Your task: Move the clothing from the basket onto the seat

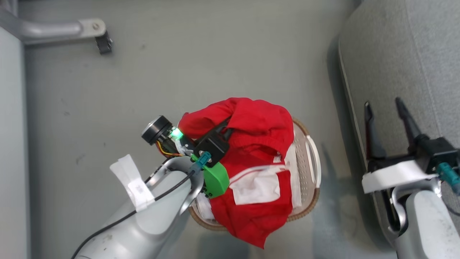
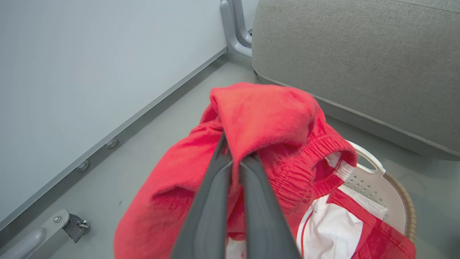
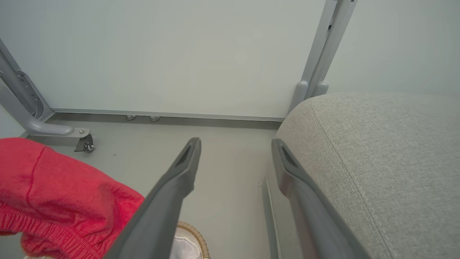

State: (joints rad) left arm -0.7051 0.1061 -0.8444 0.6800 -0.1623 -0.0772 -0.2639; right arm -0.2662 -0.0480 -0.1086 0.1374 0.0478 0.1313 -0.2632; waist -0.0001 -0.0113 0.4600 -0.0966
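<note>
- Two claws are in view, and the left one does the work. Your left claw (image 1: pixel 227 126) is clamped tight on a fold of the clothing (image 1: pixel 258 118). Red cloth is bunched between its dark fingers and over their tips.
- From that pinch the red fabric hangs in a heap over the basket (image 1: pixel 307 162). Its long axis runs from the raised bunch on the far side down towards you. The near hem spills over the brown rim and hangs outside it, above the floor (image 1: pixel 197 54).
- White panels and trim lie in the lower folds. You cannot tell whether they belong to the gripped garment or to a second one beneath it.
- Most of the fabric sits over or in the basket, so the move to the seat looks barely begun.
- Right of the basket, across a strip of bare floor, your right claw (image 1: pixel 382 102) stands wide and empty above the near edge of the seat (image 1: pixel 402 54).
- The coming move turns on one relation: the seat lies to the right of the left claw, beyond the basket. The holding arm is the farther one, so judge the carry as a lift, then a sweep rightward across the basket's far handle.
- Lift high enough that the trailing hem clears the rim, or it may drag the basket along.
</note>
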